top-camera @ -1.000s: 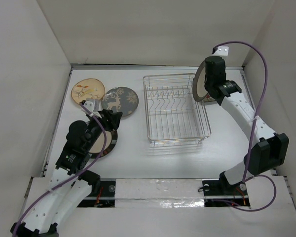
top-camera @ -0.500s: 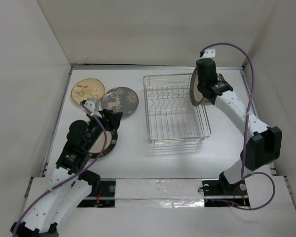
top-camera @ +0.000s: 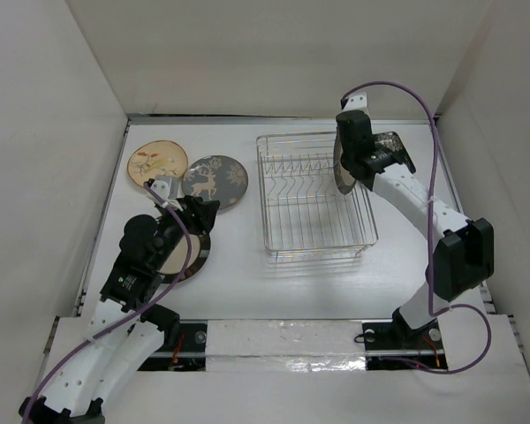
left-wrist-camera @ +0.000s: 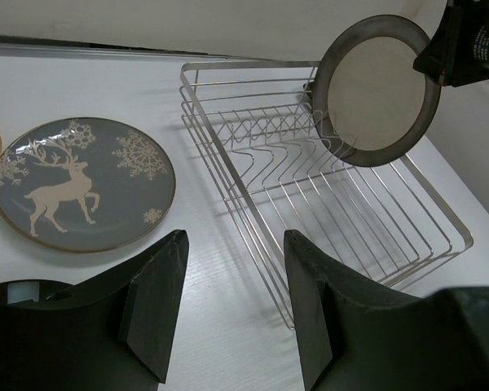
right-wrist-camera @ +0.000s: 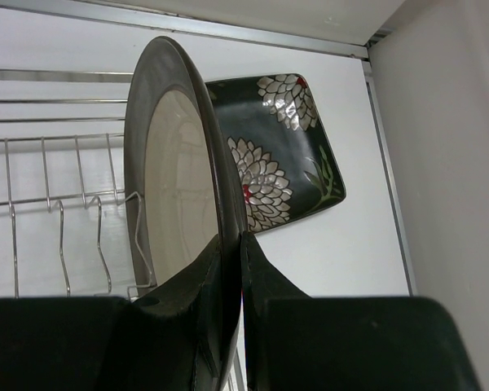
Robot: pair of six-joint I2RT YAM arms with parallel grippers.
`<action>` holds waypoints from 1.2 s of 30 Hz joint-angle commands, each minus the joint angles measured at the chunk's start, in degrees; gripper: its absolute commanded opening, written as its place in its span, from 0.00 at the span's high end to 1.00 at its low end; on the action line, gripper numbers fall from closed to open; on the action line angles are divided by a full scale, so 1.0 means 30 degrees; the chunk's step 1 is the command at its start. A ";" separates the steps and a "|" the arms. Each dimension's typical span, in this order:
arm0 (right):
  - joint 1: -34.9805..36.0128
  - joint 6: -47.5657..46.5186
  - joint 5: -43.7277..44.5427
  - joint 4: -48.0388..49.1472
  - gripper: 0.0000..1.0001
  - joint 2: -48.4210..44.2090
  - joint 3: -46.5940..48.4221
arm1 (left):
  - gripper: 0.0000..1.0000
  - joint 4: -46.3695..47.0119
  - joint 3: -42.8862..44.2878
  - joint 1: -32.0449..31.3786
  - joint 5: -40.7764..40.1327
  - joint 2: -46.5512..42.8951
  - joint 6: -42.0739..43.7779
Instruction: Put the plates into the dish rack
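Over dish rack [top-camera: 309, 199], cream-centred plate [left-wrist-camera: 375, 90], upright

White arms [top-camera: 406, 190], black joints [top-camera: 464, 256], purple cables [top-camera: 393, 84]

Shiny chrome wire dish rack [left-wrist-camera: 310, 175], glossy glazed deer plate [left-wrist-camera: 81, 183]

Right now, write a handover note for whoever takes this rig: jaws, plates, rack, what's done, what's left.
Right gripper: jaws shut on the rim of a dark-rimmed cream plate, held upright at the far right end of the dish rack, not yet released.
Left gripper: jaws open, empty, hovering above the second dark-rimmed plate, flat at near left.
Deer plate and tan floral plate lie flat at far left; black square plate lies flat right of the rack.
Done: nothing slotted. Left: all five plates.
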 commanded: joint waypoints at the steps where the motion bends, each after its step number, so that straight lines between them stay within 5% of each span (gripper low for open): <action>1: 0.0317 -0.0261 0.0976 0.2716 1.00 -0.0273 0.0064 | 0.53 0.0756 0.0032 -0.0097 0.0406 -0.0020 0.0153; 13: 0.0143 0.2286 0.0217 0.2306 1.00 0.0139 -0.1282 | 0.52 0.0727 0.0090 -0.0097 0.0229 0.0097 0.0182; 16: 0.0143 0.2932 0.0009 0.2483 0.84 -0.0096 -0.1490 | 0.52 0.0785 0.0090 -0.0097 -0.0001 -0.0049 0.0182; 17: 0.0143 0.3165 0.0067 0.2395 0.66 -0.0299 -0.1461 | 0.52 0.0785 0.0148 -0.0097 -0.0090 0.0124 0.0182; 21: -0.0031 0.3664 0.0040 0.3123 0.33 -0.1584 -0.1811 | 0.52 0.0697 0.0090 -0.0097 0.0203 0.0069 0.0182; 28: -0.0997 0.5388 -0.1511 0.5086 0.24 -0.5243 -0.3800 | 0.54 0.0639 0.0119 -0.0097 0.0202 0.0186 0.0211; 30: -0.1991 0.6239 -0.1660 0.5905 0.37 -0.6127 -0.4679 | 0.57 0.0785 0.0148 -0.0097 -0.0003 0.0213 0.0211; 32: -0.3508 0.8053 -0.2418 0.6521 0.61 -0.7383 -0.6230 | 0.61 0.0698 0.0178 -0.0097 0.0345 0.0360 0.0211; 33: -0.4128 0.8669 -0.2944 0.7801 0.93 -0.7739 -0.6903 | 0.67 0.0610 0.0149 -0.0097 0.0435 0.0389 0.0211; 36: -0.6495 1.1072 -0.5551 0.9013 1.00 -0.8095 -0.9104 | 0.79 0.0755 0.0119 -0.0097 0.0086 0.0097 0.0240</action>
